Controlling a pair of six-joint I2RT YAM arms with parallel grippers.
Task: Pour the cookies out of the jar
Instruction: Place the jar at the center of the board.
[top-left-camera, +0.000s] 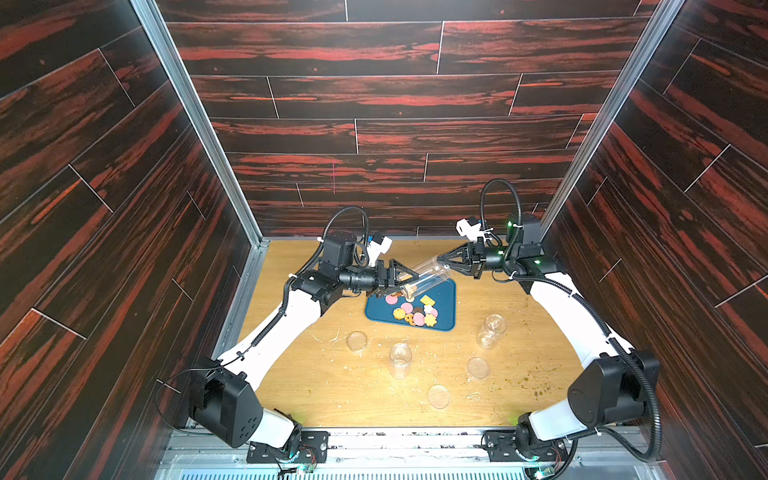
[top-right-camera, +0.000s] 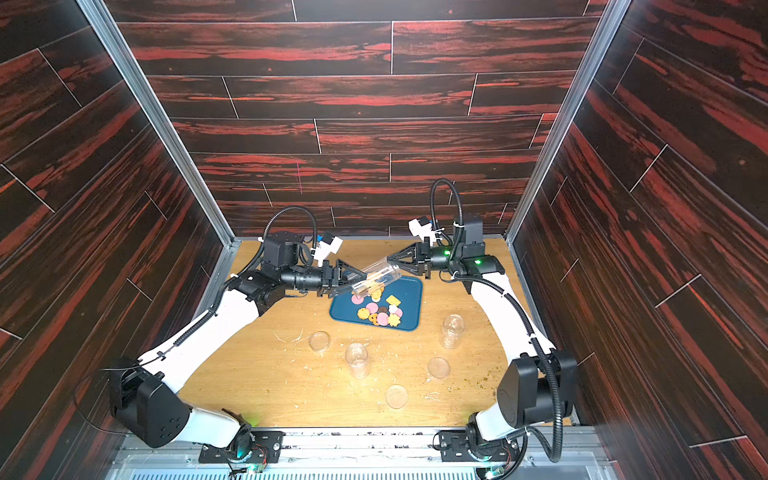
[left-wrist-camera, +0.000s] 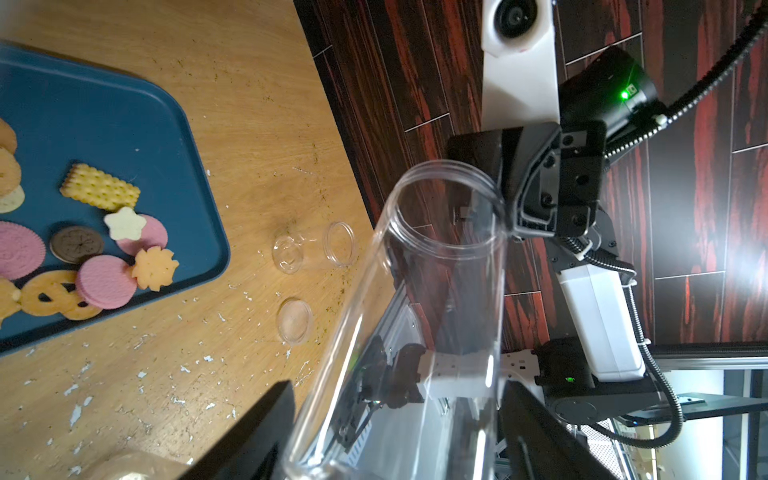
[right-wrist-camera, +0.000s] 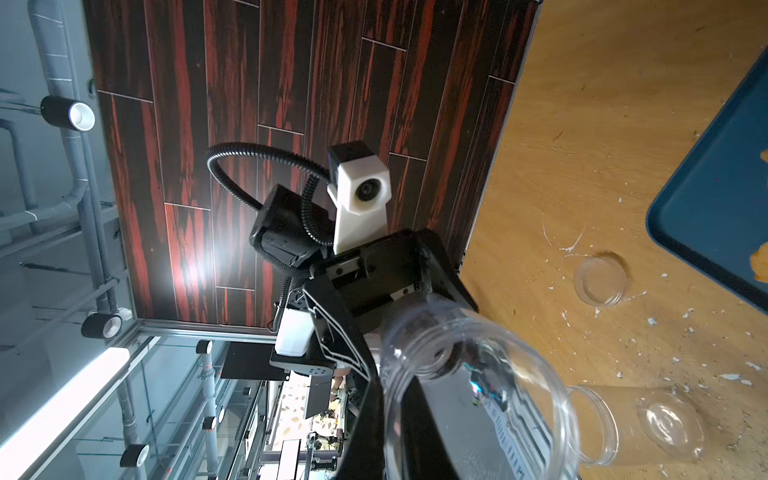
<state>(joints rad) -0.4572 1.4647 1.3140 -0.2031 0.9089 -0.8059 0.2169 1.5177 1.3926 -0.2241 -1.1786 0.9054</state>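
Right gripper (top-left-camera: 441, 259) pinches the tilted jar (top-left-camera: 428, 274); whether the left gripper (top-left-camera: 404, 284) grips, we cannot tell. We keep it steady above the tray (top-left-camera: 446, 308).

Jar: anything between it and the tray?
Nothing visible. The jar hangs tilted over the tray, with nothing showing beneath it; the cookies already lie on the tray. The right gripper is shut on one end; the left gripper has its jaws flanking the other end from the sides, whether gripping or not we cannot tell.
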